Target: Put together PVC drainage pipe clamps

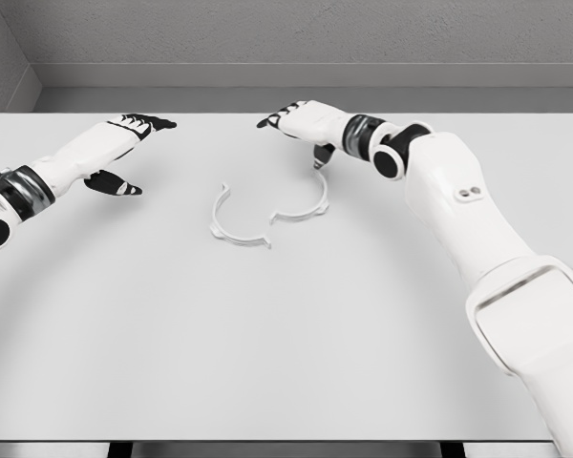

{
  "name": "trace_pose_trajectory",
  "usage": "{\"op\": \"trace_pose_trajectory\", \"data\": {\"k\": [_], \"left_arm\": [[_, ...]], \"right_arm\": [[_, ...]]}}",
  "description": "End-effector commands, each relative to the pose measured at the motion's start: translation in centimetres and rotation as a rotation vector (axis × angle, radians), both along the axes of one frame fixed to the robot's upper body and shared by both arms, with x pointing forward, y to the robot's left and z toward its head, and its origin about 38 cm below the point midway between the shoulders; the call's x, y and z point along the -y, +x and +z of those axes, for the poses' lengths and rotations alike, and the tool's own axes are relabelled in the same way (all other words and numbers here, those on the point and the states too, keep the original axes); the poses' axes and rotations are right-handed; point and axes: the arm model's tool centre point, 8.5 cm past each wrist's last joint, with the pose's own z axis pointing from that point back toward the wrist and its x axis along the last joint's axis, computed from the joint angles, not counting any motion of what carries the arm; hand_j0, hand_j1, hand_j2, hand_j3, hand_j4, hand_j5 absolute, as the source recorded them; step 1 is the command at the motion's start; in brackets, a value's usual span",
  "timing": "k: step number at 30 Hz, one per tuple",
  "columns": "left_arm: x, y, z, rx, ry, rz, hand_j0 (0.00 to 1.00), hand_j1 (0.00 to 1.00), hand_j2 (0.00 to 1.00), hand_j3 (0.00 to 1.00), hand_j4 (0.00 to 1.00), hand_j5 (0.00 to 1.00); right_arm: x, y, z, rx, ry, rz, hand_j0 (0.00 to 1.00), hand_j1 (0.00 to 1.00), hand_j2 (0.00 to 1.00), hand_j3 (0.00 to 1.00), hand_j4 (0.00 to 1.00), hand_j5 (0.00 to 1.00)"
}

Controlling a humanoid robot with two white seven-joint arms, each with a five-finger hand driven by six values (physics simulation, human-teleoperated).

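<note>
My left hand [124, 143] hovers open, left of the two clamp halves [267, 215] lying on the table [286, 334]. My right hand [301, 124], open too, sits just behind them; I'd lower it gently onto the nearer half.

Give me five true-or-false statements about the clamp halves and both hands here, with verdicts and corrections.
1. Two white clamp halves lie on the table. True: the left clamp half and the right clamp half.
2. The right hand grips a clamp half. False: it hovers above the table, holding nothing.
3. The left hand is open and holds nothing. True.
4. The halves are stacked one on the other. False: they lie side by side, curves facing each other.
5. Both halves lie between the two hands. False: the right half lies in front of the right hand.
</note>
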Motion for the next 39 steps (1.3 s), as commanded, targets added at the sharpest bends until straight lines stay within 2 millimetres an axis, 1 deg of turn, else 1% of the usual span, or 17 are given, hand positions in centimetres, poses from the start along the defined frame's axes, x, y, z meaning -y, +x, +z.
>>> {"op": "trace_pose_trajectory", "data": {"k": [1, 6, 9, 11, 12, 13, 14, 16, 18, 19, 22, 24, 27, 28, 29, 30, 39], "left_arm": [[-0.1, 0.0, 0.0, -0.001, -0.007, 0.004, 1.00, 1.00, 1.00, 1.00, 1.00, 1.00], [-0.1, 0.0, 0.0, -0.002, -0.007, 0.004, 1.00, 1.00, 1.00, 1.00, 1.00, 1.00], [-0.1, 0.0, 0.0, -0.002, -0.007, 0.004, 1.00, 1.00, 1.00, 1.00, 1.00, 1.00], [-0.1, 0.0, 0.0, -0.002, -0.007, 0.004, 1.00, 1.00, 1.00, 1.00, 1.00, 1.00], [-0.1, 0.0, 0.0, -0.002, -0.007, 0.004, 1.00, 1.00, 1.00, 1.00, 1.00, 1.00], [-0.1, 0.0, 0.0, -0.002, -0.007, 0.004, 1.00, 1.00, 1.00, 1.00, 1.00, 1.00], [-0.1, 0.0, 0.0, -0.002, -0.007, 0.004, 1.00, 1.00, 1.00, 1.00, 1.00, 1.00], [0.0, 0.0, -0.1, -0.002, -0.008, 0.003, 1.00, 1.00, 1.00, 1.00, 1.00, 1.00], [0.0, 0.0, -0.1, -0.002, -0.008, 0.003, 1.00, 1.00, 1.00, 1.00, 1.00, 1.00], [0.0, 0.0, 0.0, -0.001, -0.008, 0.002, 1.00, 1.00, 1.00, 1.00, 1.00, 1.00], [-0.1, 0.0, 0.0, -0.001, -0.007, 0.003, 1.00, 1.00, 1.00, 1.00, 1.00, 1.00], [-0.1, 0.0, 0.0, -0.001, -0.007, 0.004, 1.00, 1.00, 1.00, 1.00, 1.00, 1.00], [-0.1, 0.0, 0.1, 0.000, -0.007, 0.004, 1.00, 1.00, 1.00, 1.00, 1.00, 1.00], [-0.1, 0.0, 0.1, 0.000, -0.007, 0.004, 1.00, 1.00, 1.00, 1.00, 1.00, 1.00], [-0.1, 0.0, 0.1, 0.000, -0.007, 0.004, 1.00, 1.00, 1.00, 1.00, 1.00, 1.00], [-0.1, 0.0, 0.1, 0.000, -0.007, 0.004, 1.00, 1.00, 1.00, 1.00, 1.00, 1.00], [-0.1, 0.0, 0.1, 0.000, -0.007, 0.004, 1.00, 1.00, 1.00, 1.00, 1.00, 1.00]], "right_arm": [[-0.6, -0.1, 0.1, 0.000, 0.011, 0.007, 1.00, 1.00, 1.00, 1.00, 1.00, 1.00], [-1.5, -0.2, 0.5, 0.008, 0.012, 0.026, 1.00, 1.00, 1.00, 1.00, 1.00, 1.00], [-1.5, 0.2, 1.8, 0.029, 0.018, 0.024, 1.00, 1.00, 1.00, 1.00, 1.00, 1.00], [-0.5, 0.9, 2.9, 0.045, 0.016, 0.001, 1.00, 1.00, 1.00, 1.00, 1.00, 1.00], [0.8, 1.2, 2.8, 0.046, 0.004, -0.021, 1.00, 1.00, 1.00, 1.00, 1.00, 1.00], [1.6, 1.3, 2.8, 0.046, -0.002, -0.032, 1.00, 1.00, 1.00, 1.00, 1.00, 1.00], [2.9, 1.5, 2.6, 0.045, -0.013, -0.055, 1.00, 1.00, 1.00, 1.00, 1.00, 1.00], [4.8, 1.9, 1.8, 0.034, -0.017, -0.101, 1.00, 1.00, 1.00, 1.00, 1.00, 1.00], [5.0, 1.9, 1.7, 0.030, -0.022, -0.106, 1.00, 1.00, 1.00, 1.00, 1.00, 1.00], [5.4, 1.9, 1.2, 0.018, -0.028, -0.116, 1.00, 1.00, 1.00, 1.00, 1.00, 1.00], [5.3, 1.7, 0.3, -0.001, -0.043, -0.120, 1.00, 1.00, 1.00, 1.00, 1.00, 1.00], [4.5, 1.5, -0.3, -0.004, -0.054, -0.106, 1.00, 1.00, 1.00, 1.00, 1.00, 1.00], [3.1, 1.3, -0.6, -0.009, -0.047, -0.087, 1.00, 1.00, 1.00, 1.00, 1.00, 1.00], [3.1, 1.2, -1.0, -0.019, -0.049, -0.092, 1.00, 1.00, 1.00, 1.00, 1.00, 1.00], [2.3, 1.0, -1.3, -0.029, -0.047, -0.084, 1.00, 1.00, 1.00, 1.00, 1.00, 1.00], [2.1, 1.0, -1.4, -0.032, -0.046, -0.082, 1.00, 1.00, 1.00, 1.00, 1.00, 1.00], [1.8, 1.0, -1.5, -0.022, -0.061, -0.090, 1.00, 1.00, 1.00, 1.00, 1.00, 1.00]]}}
